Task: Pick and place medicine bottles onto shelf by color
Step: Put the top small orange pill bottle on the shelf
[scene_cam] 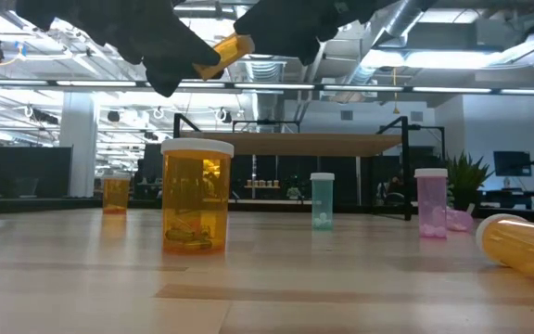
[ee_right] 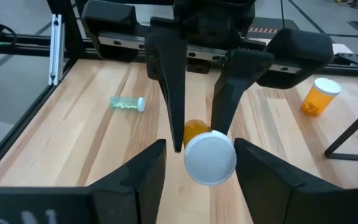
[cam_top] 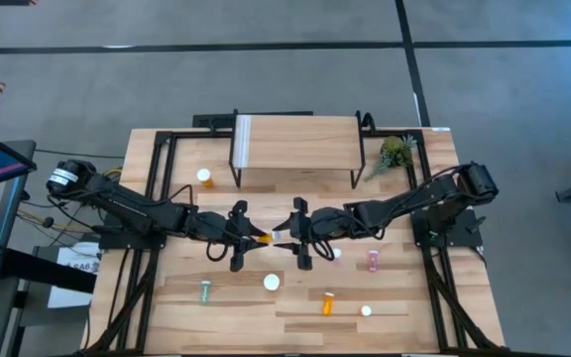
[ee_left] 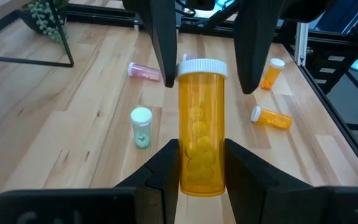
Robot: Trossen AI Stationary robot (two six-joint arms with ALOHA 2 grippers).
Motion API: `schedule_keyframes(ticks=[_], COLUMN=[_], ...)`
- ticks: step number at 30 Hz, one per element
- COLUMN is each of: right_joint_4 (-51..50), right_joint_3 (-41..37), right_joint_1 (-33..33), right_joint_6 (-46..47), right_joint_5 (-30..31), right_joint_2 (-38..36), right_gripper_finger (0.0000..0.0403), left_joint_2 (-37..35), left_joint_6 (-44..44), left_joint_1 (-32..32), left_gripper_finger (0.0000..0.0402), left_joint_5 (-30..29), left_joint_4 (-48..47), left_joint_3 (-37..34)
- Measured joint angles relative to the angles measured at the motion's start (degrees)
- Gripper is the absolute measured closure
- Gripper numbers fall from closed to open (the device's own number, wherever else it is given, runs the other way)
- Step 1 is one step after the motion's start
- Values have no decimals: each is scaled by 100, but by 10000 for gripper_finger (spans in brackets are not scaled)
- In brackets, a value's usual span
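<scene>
An orange medicine bottle [ee_left: 201,124] with a white cap [ee_right: 210,158] hangs in the air above the table's middle, between my two arms. My left gripper [cam_top: 238,238] is shut on it. Facing it from the right, my right gripper [ee_right: 199,149] is open, one finger on either side of the cap end with a gap to each. The shelf [cam_top: 295,144] stands at the table's far edge with nothing on its top. My left gripper pinches the orange bottle's body near its bottom end [ee_left: 201,171] between its two fingers. The fingers come from the table's left, slanting a little downward, and lie along the bottle. The bottle is lifted clear [scene_cam: 222,51], its cap end toward the right arm.
Bottles are spread over the table. A large orange one [scene_cam: 196,195], a green one [scene_cam: 322,199] and a pink one [scene_cam: 430,202] stand upright. An orange one [cam_top: 327,302] and a green one [cam_top: 206,291] lie near the front. A small plant [cam_top: 395,154] sits beside the shelf.
</scene>
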Motion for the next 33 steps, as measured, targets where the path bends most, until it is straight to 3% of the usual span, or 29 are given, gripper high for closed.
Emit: schedule_keyframes(ticks=[12, 25, 33], right_joint_4=[25, 8, -36], right_joint_3=[0, -2, -2], right_joint_1=[-35, -35, -35], right_joint_6=[0, 42, 59], right_joint_5=[0, 0, -2], right_joint_2=[0, 0, 0], right_gripper_finger=[265, 265, 270], left_joint_2=[0, 0, 0], left_joint_6=[-4, -6, -137], left_joint_1=[0, 0, 0], left_gripper_finger=[310, 308, 279], left_joint_5=[0, 35, 25], left_joint_4=[-13, -7, 17], left_joint_3=[0, 0, -2])
